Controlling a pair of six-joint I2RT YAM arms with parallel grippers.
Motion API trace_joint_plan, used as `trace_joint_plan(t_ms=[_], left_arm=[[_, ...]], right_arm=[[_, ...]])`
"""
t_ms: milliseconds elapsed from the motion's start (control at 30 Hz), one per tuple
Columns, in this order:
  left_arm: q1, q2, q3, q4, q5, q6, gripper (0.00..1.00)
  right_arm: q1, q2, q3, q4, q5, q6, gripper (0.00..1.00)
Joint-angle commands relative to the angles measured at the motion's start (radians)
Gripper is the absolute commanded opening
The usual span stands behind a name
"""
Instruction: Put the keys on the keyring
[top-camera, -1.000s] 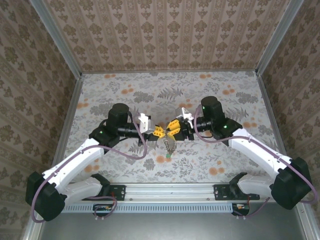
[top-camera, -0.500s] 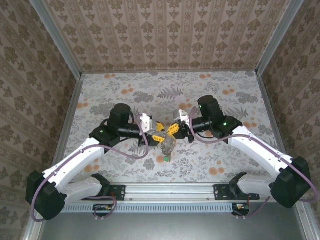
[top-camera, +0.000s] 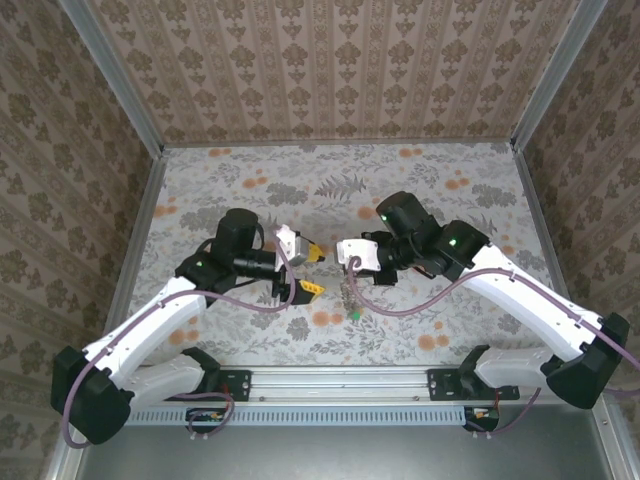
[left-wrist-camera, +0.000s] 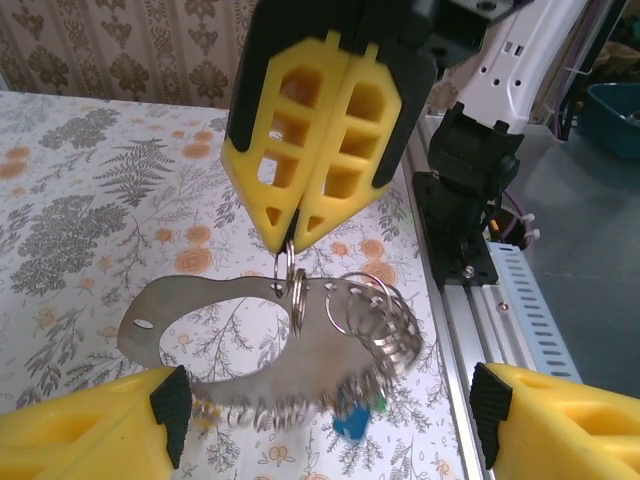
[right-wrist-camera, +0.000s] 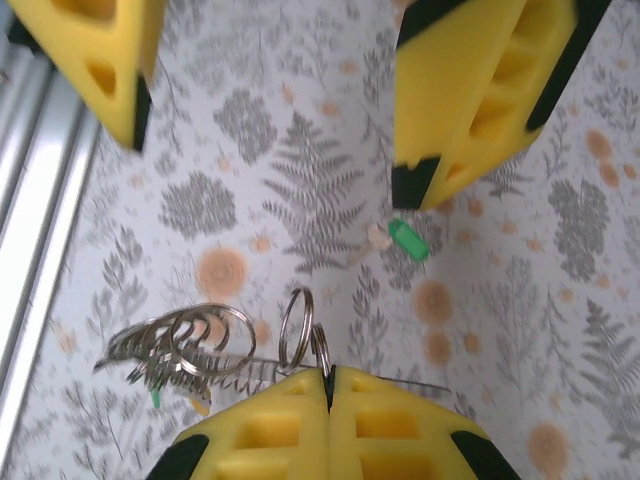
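The keyring (left-wrist-camera: 225, 365) is a flat grey metal loop with several small split rings along its edge. It hangs above the table (top-camera: 420, 190) from my right gripper (right-wrist-camera: 328, 375), which is shut on one small ring (right-wrist-camera: 297, 325). In the left wrist view the right gripper (left-wrist-camera: 290, 235) points down at the ring. Small green and yellow keys (right-wrist-camera: 160, 395) dangle blurred in the bunch (top-camera: 350, 293). A loose green key (right-wrist-camera: 407, 240) lies on the cloth (top-camera: 354, 314). My left gripper (left-wrist-camera: 328, 420) stands open on either side of the bunch, touching nothing.
A metal rail (left-wrist-camera: 500, 290) and the right arm's black base bracket (left-wrist-camera: 470, 190) run along the near edge. Patterned walls (top-camera: 330, 70) close in the back and both sides of the floral table.
My left gripper has opened and let go of the keyring. The right gripper has shut on a ring, swung downwards and now carries the hanging bunch.
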Motion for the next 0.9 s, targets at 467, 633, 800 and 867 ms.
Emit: trace_joint_plan(t_ms=[467, 633, 800, 867], left_arm=[[-0.042, 0.217, -0.094, 0.572, -0.055, -0.162, 0.45], [-0.060, 0.248, -0.111, 0.618, -0.063, -0.131, 0.41], [-0.075, 0.251, -0.144, 0.672, -0.077, -0.113, 0.33], [-0.083, 0.254, -0.148, 0.671, -0.091, -0.105, 0.30]], right_arm=[[0.115, 0.121, 0.135, -0.181, 0.389, -0.195, 0.00], [0.113, 0.111, 0.119, -0.134, 0.360, -0.177, 0.00], [0.097, 0.088, 0.084, -0.066, 0.315, -0.133, 0.00], [0.091, 0.072, 0.072, -0.040, 0.292, -0.117, 0.00]])
